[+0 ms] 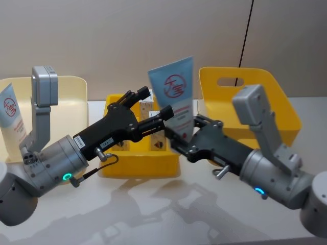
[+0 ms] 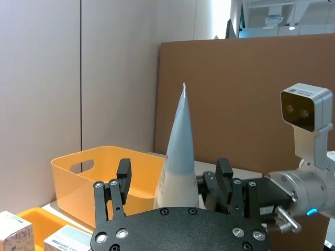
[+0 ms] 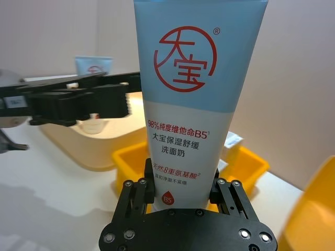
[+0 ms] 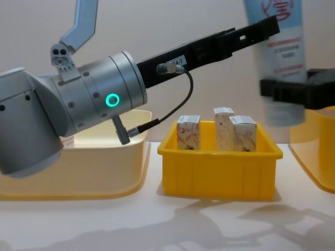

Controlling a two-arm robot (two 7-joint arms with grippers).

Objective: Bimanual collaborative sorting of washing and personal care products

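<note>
A tall pale-blue tube point(image 1: 176, 92) with a red round mark stands straight up in the air, flat end on top. The right gripper point(image 3: 184, 180) pinches its lower part, up by the right end of the small yellow tray point(image 4: 214, 175). A second tube point(image 1: 11, 115) like it stands a bit tilted in the cream bin point(image 1: 71, 87) on the left. Three small cartons point(image 4: 189, 133) with white tops and marbled print stand upright in the tray.

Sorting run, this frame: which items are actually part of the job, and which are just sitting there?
Job:
- blue tube, gripped upright by the right pincer
- left pincer, open, near that tube
- second tube, standing in the cream bin
- three cartons in the yellow tray
- yellow bin

Just there:
- cream bin, yellow tray
- table
</note>
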